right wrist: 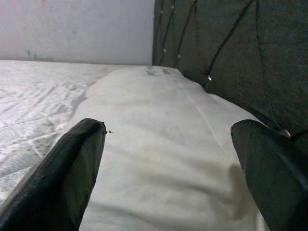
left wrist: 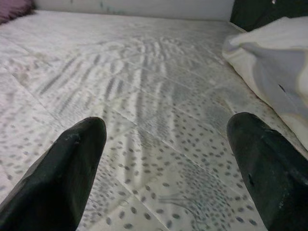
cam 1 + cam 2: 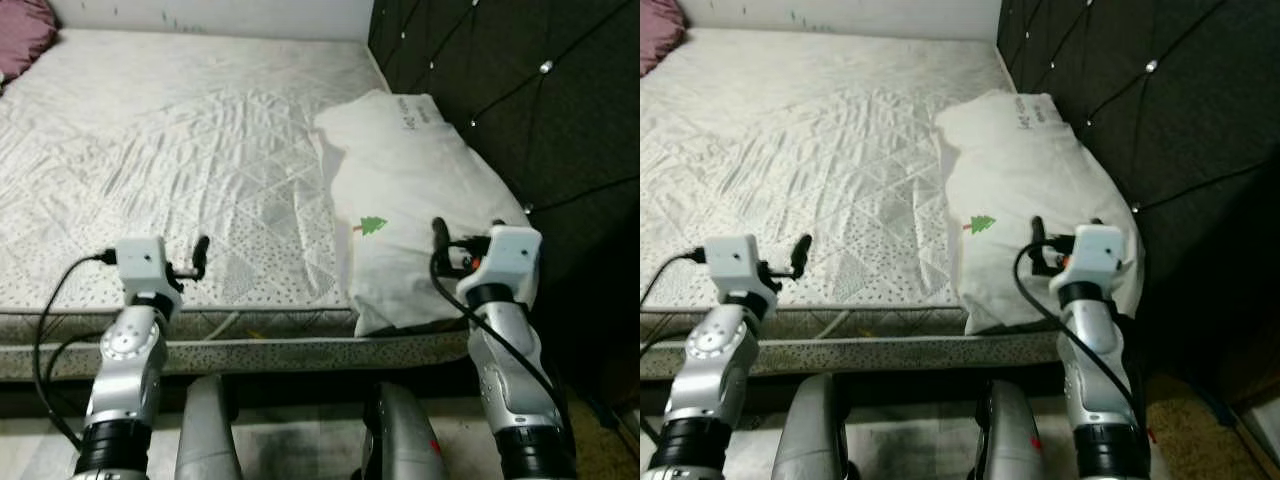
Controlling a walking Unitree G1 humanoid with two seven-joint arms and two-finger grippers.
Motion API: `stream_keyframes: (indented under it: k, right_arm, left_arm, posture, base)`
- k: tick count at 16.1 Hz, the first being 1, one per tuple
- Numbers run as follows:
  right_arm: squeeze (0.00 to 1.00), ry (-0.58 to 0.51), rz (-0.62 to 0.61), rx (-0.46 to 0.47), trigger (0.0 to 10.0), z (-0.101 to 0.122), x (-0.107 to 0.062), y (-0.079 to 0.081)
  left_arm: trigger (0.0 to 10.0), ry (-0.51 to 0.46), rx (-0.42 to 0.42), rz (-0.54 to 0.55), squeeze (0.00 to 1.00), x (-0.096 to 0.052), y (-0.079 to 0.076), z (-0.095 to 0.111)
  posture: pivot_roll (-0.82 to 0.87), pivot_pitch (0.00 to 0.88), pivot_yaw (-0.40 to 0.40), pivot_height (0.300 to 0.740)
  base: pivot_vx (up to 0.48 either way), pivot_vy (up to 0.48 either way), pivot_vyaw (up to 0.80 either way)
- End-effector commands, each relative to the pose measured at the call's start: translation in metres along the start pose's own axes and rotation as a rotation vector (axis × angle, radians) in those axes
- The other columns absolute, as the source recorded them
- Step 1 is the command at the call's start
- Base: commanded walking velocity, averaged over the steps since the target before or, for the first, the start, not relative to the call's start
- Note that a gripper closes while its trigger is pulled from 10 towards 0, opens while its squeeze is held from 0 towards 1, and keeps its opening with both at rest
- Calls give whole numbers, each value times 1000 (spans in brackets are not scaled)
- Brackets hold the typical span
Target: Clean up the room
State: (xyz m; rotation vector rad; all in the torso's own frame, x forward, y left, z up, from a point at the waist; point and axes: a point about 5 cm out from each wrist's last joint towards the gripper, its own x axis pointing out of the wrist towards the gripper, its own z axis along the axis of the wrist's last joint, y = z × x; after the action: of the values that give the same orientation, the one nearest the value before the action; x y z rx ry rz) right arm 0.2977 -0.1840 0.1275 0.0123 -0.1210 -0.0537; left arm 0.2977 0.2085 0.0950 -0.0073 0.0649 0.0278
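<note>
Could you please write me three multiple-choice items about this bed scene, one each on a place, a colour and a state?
1. Where does the white pillow lie?
A. At the middle of the mattress
B. Along the dark headboard, on the robot's right
C. On the floor

2. What colour is the small tree printed on the pillow?
A. Green
B. Blue
C. Yellow

3. How do the fingers of the right hand stand?
A. Shut on the pillow
B. Shut on nothing
C. Open

Answers: 1 B, the pillow runs beside the tufted headboard. 2 A, the tree print is green. 3 C, the right wrist view shows both fingers wide apart with the pillow between and beyond them.
</note>
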Motion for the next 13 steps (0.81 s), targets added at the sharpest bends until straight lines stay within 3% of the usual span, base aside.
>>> stream_keyframes:
  k: [1,4,10,13]
  right_arm:
    - [0,7,9,16,10000,2,1,3]
    - [0,19,63,34,10000,8,10,16]
    - [0,-4,49,60,10000,19,11,12]
    - [0,26,47,71,10000,13,11,11]
  left_arm:
    - [10000,-10,5,-19,0,1,-2,2]
    - [10000,-38,-13,12,0,-3,5,10]
    - [10000,-37,-21,-51,0,3,-11,9]
    - [10000,-51,-13,-22,0,6,-6,14]
  posture:
    - [-18,0,-58,589]
    - [4,0,-72,626]
    - [-45,0,-57,687]
    - [-22,0,-61,725]
  base:
    - [0,0,0]
    - [0,0,0]
    - [0,0,0]
    - [0,0,0]
